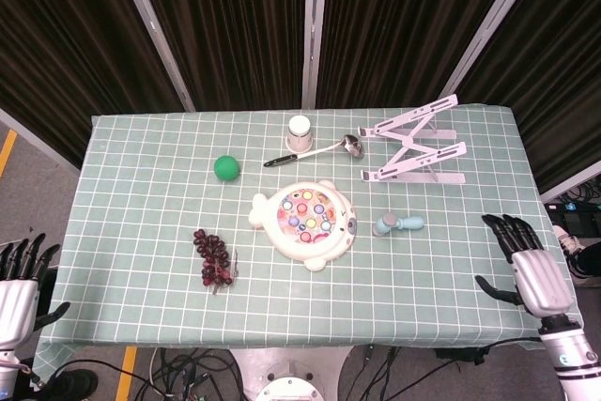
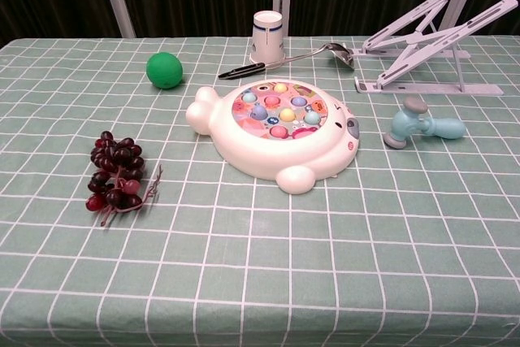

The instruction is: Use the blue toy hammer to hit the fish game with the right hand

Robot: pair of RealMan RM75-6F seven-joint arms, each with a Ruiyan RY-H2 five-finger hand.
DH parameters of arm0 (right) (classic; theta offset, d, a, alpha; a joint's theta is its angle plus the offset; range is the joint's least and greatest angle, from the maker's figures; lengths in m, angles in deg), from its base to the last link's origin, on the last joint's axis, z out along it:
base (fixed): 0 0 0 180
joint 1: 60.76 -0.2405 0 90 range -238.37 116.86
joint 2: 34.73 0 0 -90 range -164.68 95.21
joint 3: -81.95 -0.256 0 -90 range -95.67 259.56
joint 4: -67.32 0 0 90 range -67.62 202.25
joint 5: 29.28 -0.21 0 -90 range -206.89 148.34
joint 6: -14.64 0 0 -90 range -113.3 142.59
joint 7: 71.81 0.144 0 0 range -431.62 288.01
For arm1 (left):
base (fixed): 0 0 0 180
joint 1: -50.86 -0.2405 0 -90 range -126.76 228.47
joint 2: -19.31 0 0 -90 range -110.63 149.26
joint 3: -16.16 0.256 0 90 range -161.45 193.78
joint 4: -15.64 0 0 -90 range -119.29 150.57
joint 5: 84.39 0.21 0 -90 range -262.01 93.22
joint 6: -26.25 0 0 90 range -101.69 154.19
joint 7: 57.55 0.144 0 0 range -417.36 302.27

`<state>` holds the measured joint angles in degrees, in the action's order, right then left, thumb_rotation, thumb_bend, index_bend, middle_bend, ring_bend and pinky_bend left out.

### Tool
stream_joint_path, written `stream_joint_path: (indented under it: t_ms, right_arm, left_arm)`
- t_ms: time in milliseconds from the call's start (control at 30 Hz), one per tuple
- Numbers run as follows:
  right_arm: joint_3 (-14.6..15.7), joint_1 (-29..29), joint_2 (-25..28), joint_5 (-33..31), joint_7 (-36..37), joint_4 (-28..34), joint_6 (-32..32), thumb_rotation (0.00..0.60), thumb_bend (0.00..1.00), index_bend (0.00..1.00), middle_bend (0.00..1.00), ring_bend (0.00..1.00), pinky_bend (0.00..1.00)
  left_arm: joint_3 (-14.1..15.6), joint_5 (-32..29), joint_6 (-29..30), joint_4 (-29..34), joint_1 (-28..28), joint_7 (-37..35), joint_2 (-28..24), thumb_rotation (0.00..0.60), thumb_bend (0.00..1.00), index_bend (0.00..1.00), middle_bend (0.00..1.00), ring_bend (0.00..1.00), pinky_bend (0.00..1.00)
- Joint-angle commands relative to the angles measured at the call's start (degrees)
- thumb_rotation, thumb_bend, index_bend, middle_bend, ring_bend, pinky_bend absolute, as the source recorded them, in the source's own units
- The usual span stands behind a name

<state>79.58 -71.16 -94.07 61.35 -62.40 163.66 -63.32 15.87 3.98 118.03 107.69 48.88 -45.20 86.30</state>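
Note:
The blue toy hammer (image 1: 398, 224) (image 2: 422, 124) lies on its side on the green checked cloth, just right of the fish game (image 1: 305, 222) (image 2: 276, 133), a white fish-shaped toy with coloured fish in its round top. My right hand (image 1: 526, 268) hovers open over the table's right edge, fingers spread, well right of the hammer and holding nothing. My left hand (image 1: 19, 284) is open off the table's lower left corner. Neither hand shows in the chest view.
A bunch of dark grapes (image 1: 214, 257) lies left of the fish game. Behind it are a green ball (image 1: 225, 167), a paper cup (image 1: 299, 131), a ladle (image 1: 315, 150) and a white folding stand (image 1: 415, 142).

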Motion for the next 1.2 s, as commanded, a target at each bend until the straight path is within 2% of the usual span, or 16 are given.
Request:
stream_joint_path:
  t_ms: [33, 267, 367, 567, 867, 1200]
  right_arm:
    - [-2.4, -5.9, -1.6, -2.9, -0.9, -0.7, 8.0, 0.600, 0.15, 0.01, 0.13, 0.00, 0.01]
    - [-6.6, -14.9, -6.8, -11.9, -3.0, -5.8, 21.3, 0.600, 0.17, 0.09, 0.19, 0.02, 0.07]
    - [-7.4, -18.2, -9.6, -15.1, -4.4, -8.6, 26.2, 0.600, 0.18, 0.14, 0.23, 0.06, 0.12]
    - [-8.4, -23.4, -15.1, -20.1, -6.9, -14.8, 33.0, 0.600, 0.19, 0.23, 0.28, 0.11, 0.14]
    - [-7.9, -27.0, -20.6, -23.1, -8.3, -20.8, 37.1, 0.600, 0.22, 0.31, 0.32, 0.16, 0.17]
    - [-6.9, -27.8, -22.4, -23.8, -9.3, -22.2, 37.0, 0.600, 0.26, 0.38, 0.37, 0.21, 0.22]
  left_arm:
    - [0.0, -0.2, 0.1, -0.2, -0.2, -0.2, 0.1, 0.600, 0.00, 0.16, 0.05, 0.00, 0.00]
    - [0.1, -0.7, -0.4, -0.7, -0.3, -0.7, 0.3, 0.600, 0.00, 0.16, 0.05, 0.00, 0.00]
    - [0.0, -0.9, -0.7, -0.8, -0.1, -0.7, 0.3, 0.600, 0.00, 0.16, 0.05, 0.00, 0.00]
    - [-0.1, -1.3, -1.3, -0.9, 0.1, -0.9, 0.3, 0.600, 0.00, 0.16, 0.05, 0.00, 0.00]
    - [-0.1, -1.7, -1.5, -1.5, 0.1, -1.4, 0.5, 0.600, 0.00, 0.16, 0.05, 0.00, 0.00]
    - [-0.1, -1.8, -1.8, -2.4, 0.2, -2.2, 1.1, 0.600, 0.00, 0.16, 0.05, 0.00, 0.00]
